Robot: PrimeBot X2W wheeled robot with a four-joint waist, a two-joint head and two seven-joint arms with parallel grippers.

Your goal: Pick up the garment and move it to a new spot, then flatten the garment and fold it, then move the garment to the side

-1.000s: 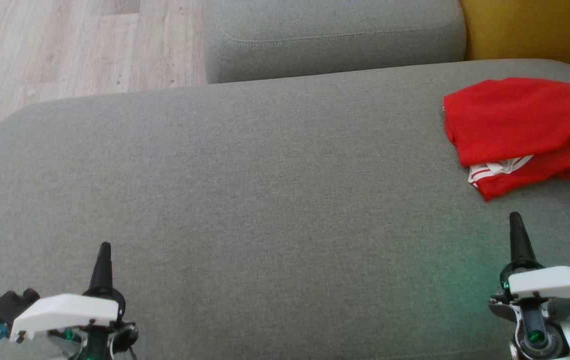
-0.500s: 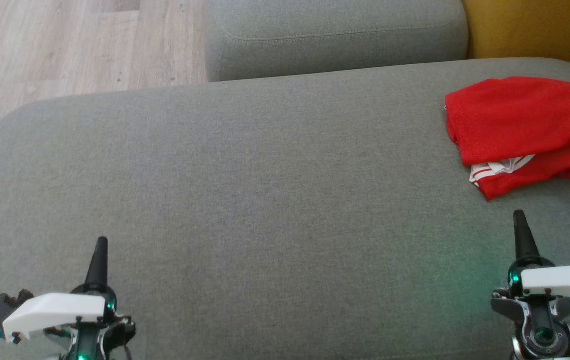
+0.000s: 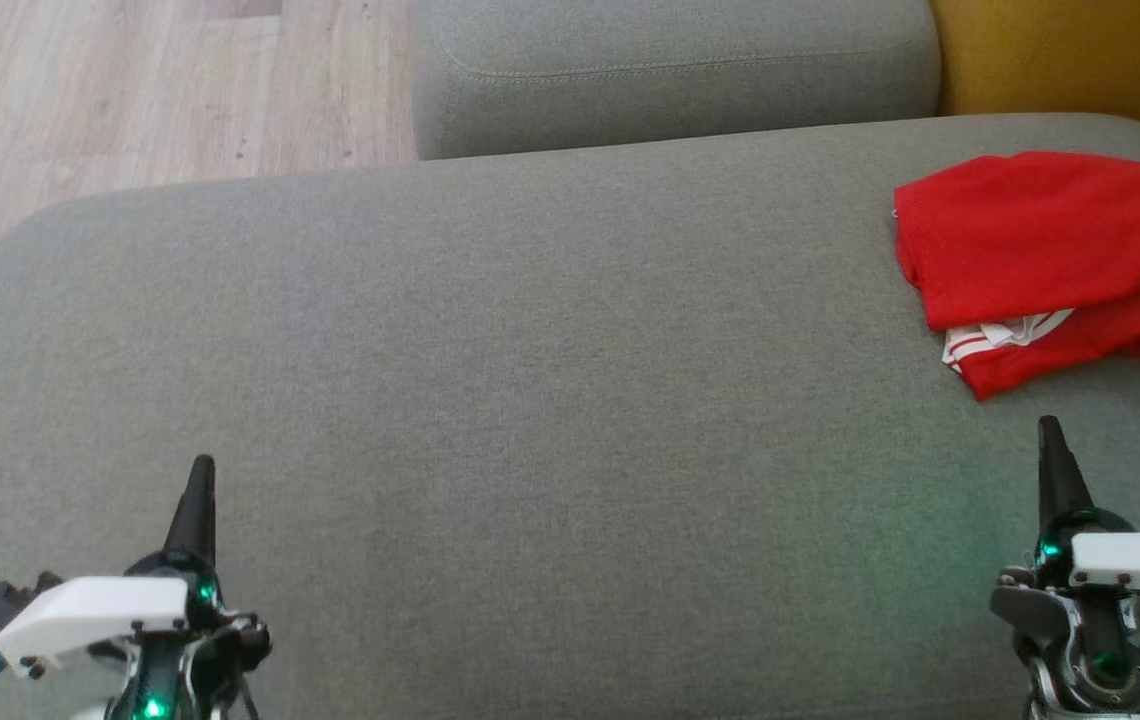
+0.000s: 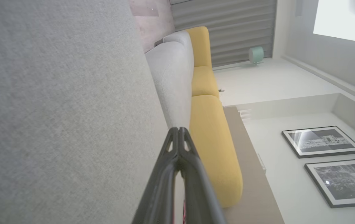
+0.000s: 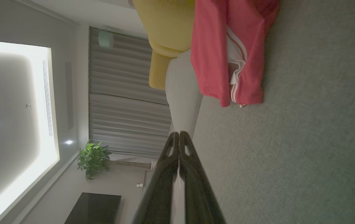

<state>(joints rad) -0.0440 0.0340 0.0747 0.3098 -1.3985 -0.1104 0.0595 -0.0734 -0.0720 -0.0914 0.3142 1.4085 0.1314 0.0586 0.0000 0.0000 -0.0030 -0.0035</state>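
A folded red garment (image 3: 1050,250) with white striped trim lies at the right edge of the grey sofa seat (image 3: 530,400). In the right wrist view the garment (image 5: 224,53) sits ahead of my fingers, apart from them. My right gripper (image 3: 1050,432) stands at the lower right, just short of the garment, shut and empty; its tips (image 5: 179,134) meet. At the lower left my left gripper (image 3: 201,470) is shut with nothing in it, its fingertips (image 4: 179,129) pressed together over the seat.
A grey backrest cushion (image 3: 670,70) runs along the far side, with a yellow cushion (image 3: 1070,50) at the far right. Wooden floor (image 3: 130,90) lies beyond the seat's left end. A potted plant (image 5: 93,158) and framed pictures (image 4: 320,141) stand in the room.
Both grippers have drawn slightly outward and up in the head view, still shut. The garment stays where it was.
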